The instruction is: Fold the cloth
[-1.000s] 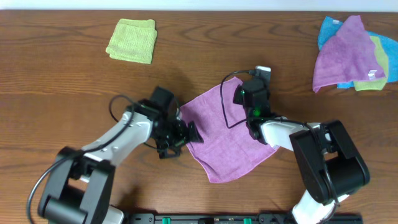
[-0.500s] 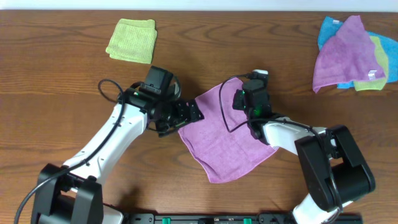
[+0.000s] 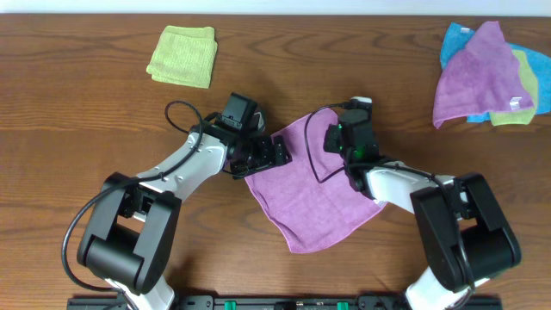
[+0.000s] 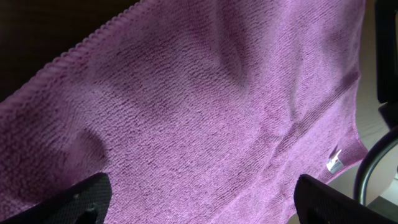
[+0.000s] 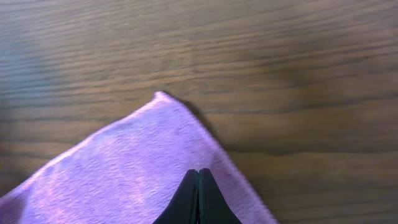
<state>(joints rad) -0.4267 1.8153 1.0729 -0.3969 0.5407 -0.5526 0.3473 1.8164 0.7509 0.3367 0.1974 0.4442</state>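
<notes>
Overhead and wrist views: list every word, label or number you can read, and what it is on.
No text can be read anywhere.
Corner tag on the cloth: too small and blurred to read.
White label on the towel pile: too small to read.

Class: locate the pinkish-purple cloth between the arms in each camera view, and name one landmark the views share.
Overhead: the cloth lies centre, between the arms.
Left wrist: it fills nearly the whole frame.
Right wrist: one corner shows, lower left.
Shared landmark: the wooden table bordering the cloth.
</notes>
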